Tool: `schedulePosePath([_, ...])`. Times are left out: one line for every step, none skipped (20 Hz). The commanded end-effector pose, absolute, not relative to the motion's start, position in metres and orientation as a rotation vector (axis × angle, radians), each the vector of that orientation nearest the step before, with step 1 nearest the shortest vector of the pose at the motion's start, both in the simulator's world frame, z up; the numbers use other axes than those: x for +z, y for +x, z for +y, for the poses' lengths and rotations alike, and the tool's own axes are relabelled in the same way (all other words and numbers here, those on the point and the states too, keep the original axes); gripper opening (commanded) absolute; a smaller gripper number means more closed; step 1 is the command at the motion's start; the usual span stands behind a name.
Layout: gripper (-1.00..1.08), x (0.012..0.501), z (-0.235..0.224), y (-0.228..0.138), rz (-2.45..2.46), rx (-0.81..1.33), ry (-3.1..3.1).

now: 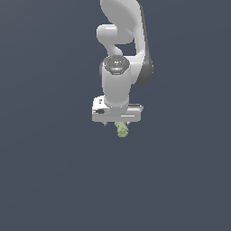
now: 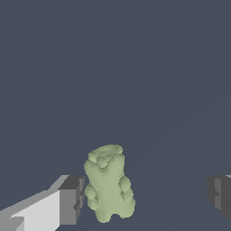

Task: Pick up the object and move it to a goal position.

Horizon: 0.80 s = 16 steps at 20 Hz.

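A plain dark grey-blue ground fills both views. One white robot arm [image 1: 121,54] reaches straight down over it, likely lining up a grasp. Its single gripper [image 2: 145,196] has its jaws spread wide — two dark fingertips [image 2: 72,199], one almost touching the object [image 2: 108,182], the other well apart. One object only: small, lumpy, olive-green, lying between them — not gripped.

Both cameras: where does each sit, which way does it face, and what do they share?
Exterior view: off the arm, its position unknown, facing the white arm, gripper and green object.
Wrist view: on the wrist, looking past the dark fingertips at the object, which lies close to one fingertip.
Shared: the object and gripper.
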<state>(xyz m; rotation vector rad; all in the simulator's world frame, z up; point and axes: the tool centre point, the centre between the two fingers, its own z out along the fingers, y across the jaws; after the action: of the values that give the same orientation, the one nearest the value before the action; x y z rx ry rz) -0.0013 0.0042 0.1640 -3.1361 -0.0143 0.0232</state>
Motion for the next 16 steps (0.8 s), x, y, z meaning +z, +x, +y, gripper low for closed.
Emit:
schedulePosePath([1.00,0.164,0.004,-0.001,-0.014,0.023,-3.136])
schedulePosePath([1.00,0.164,0.004,-0.002,-0.014,0.025,-3.135])
schedulePosePath([1.00,0.163,0.005,-0.002,-0.012,0.029,-3.134])
schedulePosePath([1.00,0.162,0.006,-0.004,-0.010,0.036,-3.130])
schedulePosePath([1.00,0.160,0.008,-0.006,-0.006,0.046,-3.126])
schedulePosePath([1.00,0.159,0.009,-0.008,0.000,0.059,-3.120])
schedulePosePath([1.00,0.157,0.011,-0.010,0.005,0.071,-3.115])
schedulePosePath([1.00,0.156,0.012,-0.011,0.011,0.080,-3.111])
schedulePosePath([1.00,0.156,0.013,-0.012,0.015,0.086,-3.108])
schedulePosePath([1.00,0.156,0.013,-0.012,0.018,0.089,-3.107])
schedulePosePath([1.00,0.156,0.013,-0.012,0.020,0.089,-3.106])
schedulePosePath([1.00,0.156,0.013,-0.012,0.019,0.089,-3.107])
schedulePosePath([1.00,0.156,0.013,-0.012,0.017,0.087,-3.108])
schedulePosePath([1.00,0.156,0.013,-0.012,0.013,0.085,-3.109])
schedulePosePath([1.00,0.155,0.013,-0.013,0.007,0.083,-3.109])
schedulePosePath([1.00,0.154,0.014,-0.014,-0.001,0.081,-3.110])
